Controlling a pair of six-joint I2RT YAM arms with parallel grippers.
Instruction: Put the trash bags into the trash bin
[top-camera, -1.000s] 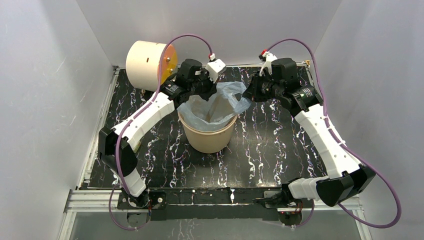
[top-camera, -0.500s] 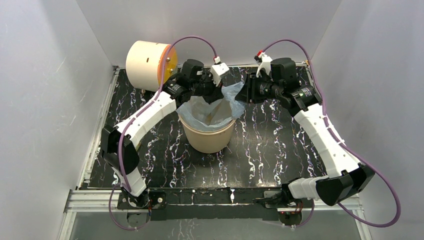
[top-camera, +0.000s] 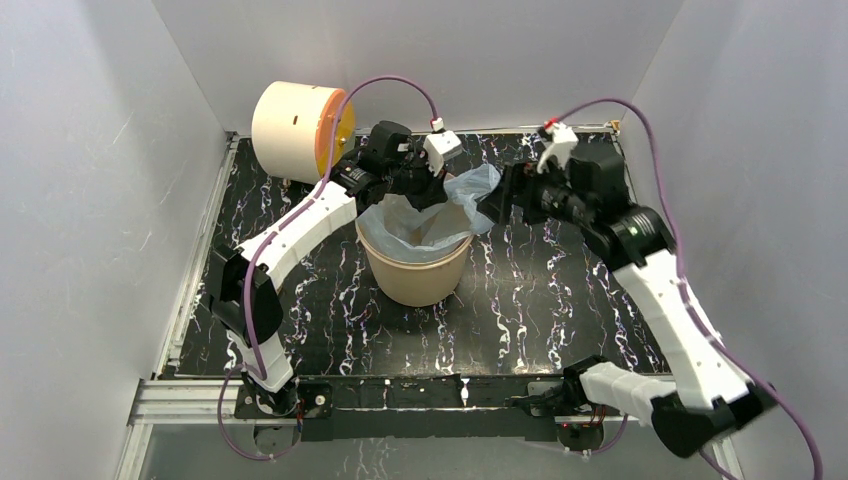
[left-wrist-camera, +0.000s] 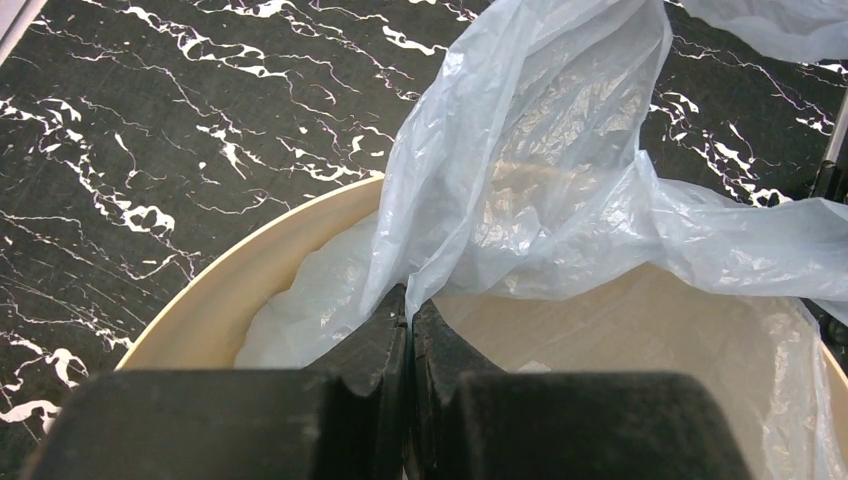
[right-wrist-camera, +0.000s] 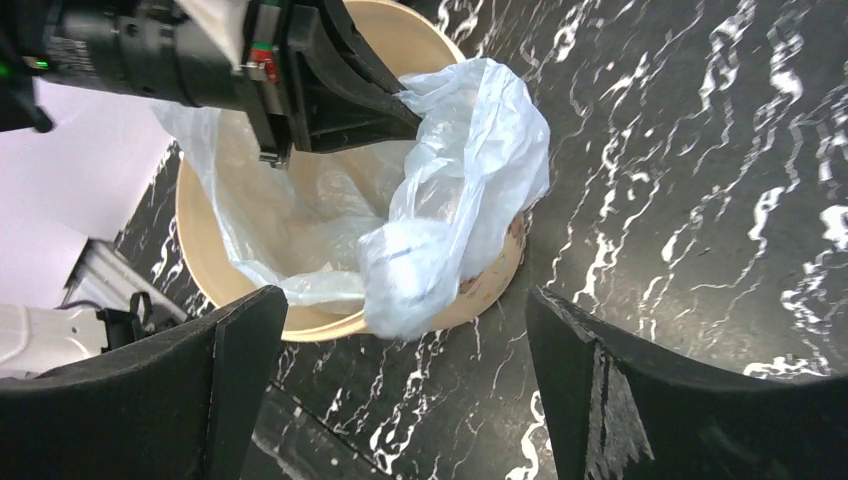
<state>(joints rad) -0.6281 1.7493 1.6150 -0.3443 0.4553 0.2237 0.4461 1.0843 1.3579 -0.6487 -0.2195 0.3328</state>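
The bin (top-camera: 415, 270) stands on the black marbled table (top-camera: 560, 300), near its middle, upright with its mouth open. The bag (top-camera: 445, 200) sits partly inside it: the pale blue film lines the inner wall, while a bunched flap rises above the far right part of the rim.

The left gripper (top-camera: 428, 188) hangs over the far rim. In its wrist view the fingers (left-wrist-camera: 375, 350) are pressed together on a pinch of the bag (left-wrist-camera: 540, 180). The film comes out from between the tips and spreads up and away from them. The tips sit just inside the bin's rim (left-wrist-camera: 230, 290), above the lined interior. The right wrist view shows the same left gripper (right-wrist-camera: 395, 100) from the other side, its black tips nipping the top of the flap over the bin's mouth.

The right gripper (top-camera: 497, 205) is just to the right of the flap, beyond the bin's rim. Its fingers (right-wrist-camera: 620, 400) stand wide apart with nothing between them. The bag (right-wrist-camera: 470, 150) lies ahead of the right gripper (right-wrist-camera: 400, 300), well apart from both tips. From there a thick fold spills over the bin's rim (right-wrist-camera: 490, 285) on the side facing these fingers, and a crumpled lump hangs down the outside of the wall. The rest of the bag slumps into the bin.

A cream drum (top-camera: 295, 125) with an orange face lies at the table's far left corner, clear of both arms.
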